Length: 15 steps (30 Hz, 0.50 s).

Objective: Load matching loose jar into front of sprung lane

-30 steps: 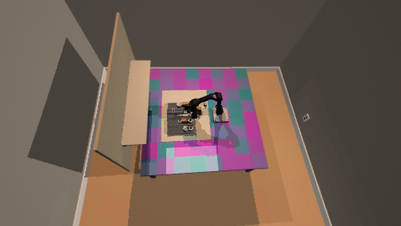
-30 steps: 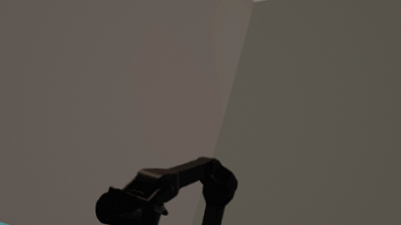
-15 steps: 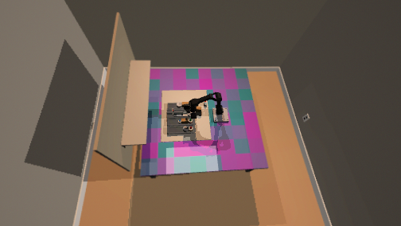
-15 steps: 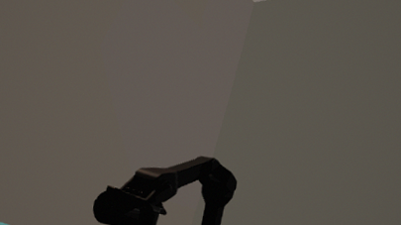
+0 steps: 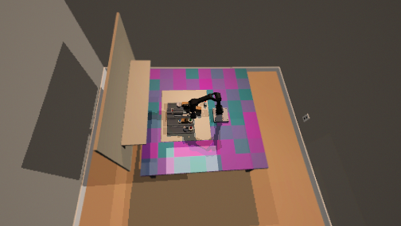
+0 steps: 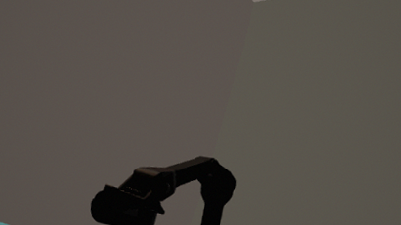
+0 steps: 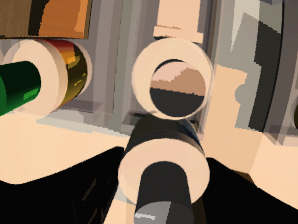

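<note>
My gripper [image 5: 193, 115] [image 7: 164, 161] is shut on a jar with a dark body, a pale shoulder and a dark grey knobbed lid [image 7: 164, 182]. The black fingers stand on either side of it in the wrist view. Just beyond it, the lane jar [image 7: 177, 102] shows a pale ring around a shiny dark top, in front of the pale pusher [image 7: 178, 17]. The held jar overlaps the lane jar's near edge in the view; whether they touch, and whether the held jar's base is on the lane floor, is hidden. The exterior view shows only the arm's upper part.
A jar with a green lid [image 7: 20, 87] and a red-yellow label stands in the lane to the left, with an orange-brown block [image 7: 65, 17] behind it. Grey lane dividers run on both sides. The lane rack [image 5: 173, 127] sits on a pale board [image 5: 203, 134], with further jars in it.
</note>
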Tool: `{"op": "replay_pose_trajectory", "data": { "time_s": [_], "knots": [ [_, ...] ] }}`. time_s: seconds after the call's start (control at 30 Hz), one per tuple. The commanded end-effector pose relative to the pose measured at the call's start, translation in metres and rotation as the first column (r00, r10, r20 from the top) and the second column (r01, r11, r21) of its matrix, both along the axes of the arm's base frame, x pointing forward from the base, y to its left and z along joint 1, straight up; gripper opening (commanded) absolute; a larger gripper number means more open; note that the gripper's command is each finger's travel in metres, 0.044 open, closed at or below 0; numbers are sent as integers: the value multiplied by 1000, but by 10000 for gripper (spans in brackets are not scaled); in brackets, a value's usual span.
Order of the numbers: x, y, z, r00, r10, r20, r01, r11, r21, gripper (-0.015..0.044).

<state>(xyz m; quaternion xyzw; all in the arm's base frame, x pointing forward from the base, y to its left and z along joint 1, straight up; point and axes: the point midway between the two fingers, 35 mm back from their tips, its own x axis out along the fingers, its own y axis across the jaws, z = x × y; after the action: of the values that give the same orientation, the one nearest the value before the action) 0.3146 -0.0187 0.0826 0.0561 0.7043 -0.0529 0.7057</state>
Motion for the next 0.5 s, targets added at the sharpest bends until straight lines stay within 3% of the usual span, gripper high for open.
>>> {"op": "replay_pose_trajectory", "data": {
  "time_s": [0.0,0.47],
  "knots": [
    [10,-1,5,999,5,33,-5,1000,-1,0],
    [14,-1,6,999,5,33,-5,1000,-1,0]
  ]
}}
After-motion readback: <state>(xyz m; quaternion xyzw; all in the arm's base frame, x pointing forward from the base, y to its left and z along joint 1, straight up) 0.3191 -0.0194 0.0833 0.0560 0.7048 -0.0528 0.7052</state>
